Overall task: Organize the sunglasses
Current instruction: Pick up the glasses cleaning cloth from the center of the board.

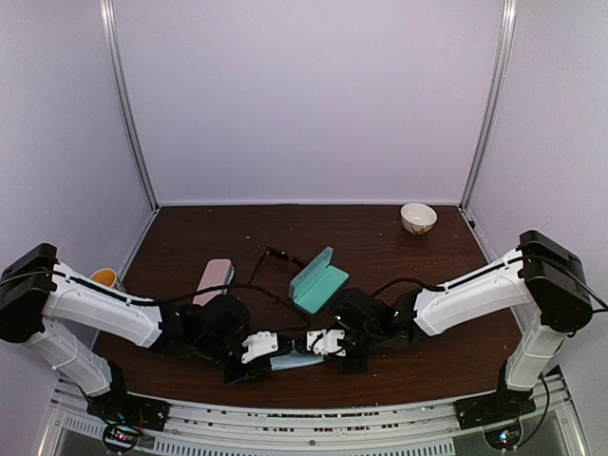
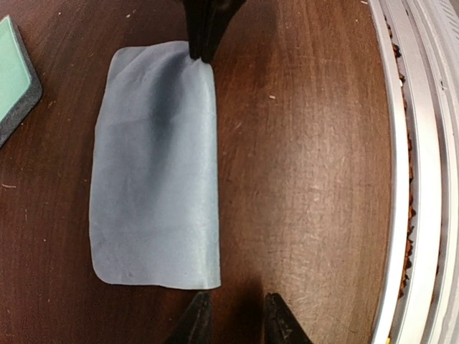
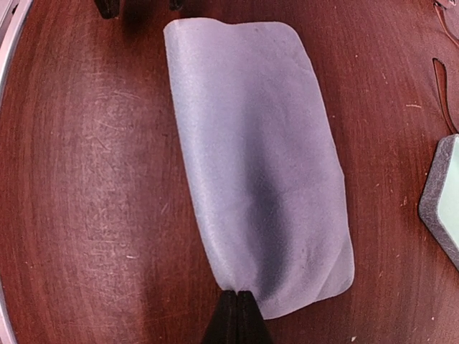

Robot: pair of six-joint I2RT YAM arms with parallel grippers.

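Two claws are seen at the near middle of the dark brown wooden worktop [image 1: 361, 228] in the top view. The left claw [image 1: 269, 358] and right claw [image 1: 313, 352] are set at either end of a light-blue folded cloth [image 1: 291, 362]. Thin reddish-brown wire-framed sunglasses [image 1: 277, 255] are found well apart at about 12 o'clock from both claws, just beside an open teal oblong case [image 1: 318, 280]. Their long axis runs roughly 9 to 3, and they are judged slightly nearer the left arm. Only this one pair can be made out.

In the left wrist view, the cloth [image 2: 154, 172] is laid with its long axis from 6 to 12. The left claw [image 2: 237, 322] is seen released, nothing between its fingers, just beside the cloth's corner at 6 o'clock. The far corner at 12 is pinched by the right claw [image 2: 203, 32].

In the right wrist view, the right claw [image 3: 237, 312] is clenched on the cloth's near edge. A thin reddish strand at 2 o'clock may belong to the sunglasses, but this cannot be told.
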